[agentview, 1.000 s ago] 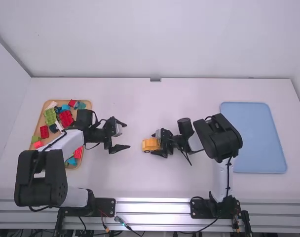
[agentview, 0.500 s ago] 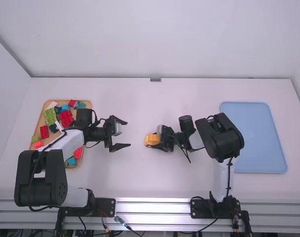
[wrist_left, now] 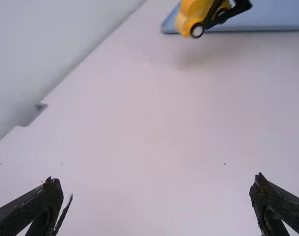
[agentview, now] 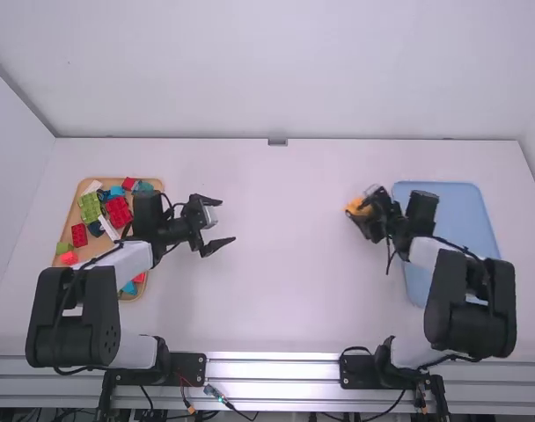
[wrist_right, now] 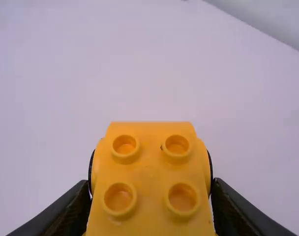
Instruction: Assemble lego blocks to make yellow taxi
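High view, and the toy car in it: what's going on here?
The right gripper is clamped on the sides of a yellow block-built car, holding it above the table just beside the blue tray. The car looks assembled, and it is not on the tray. The left gripper is open and empty over the table, near the wooden tray, which holds loose red, green, blue and white blocks.

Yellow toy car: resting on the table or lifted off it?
Lifted. The right tool grips the car on both sides, and a shadow falls on the table, apart from it.
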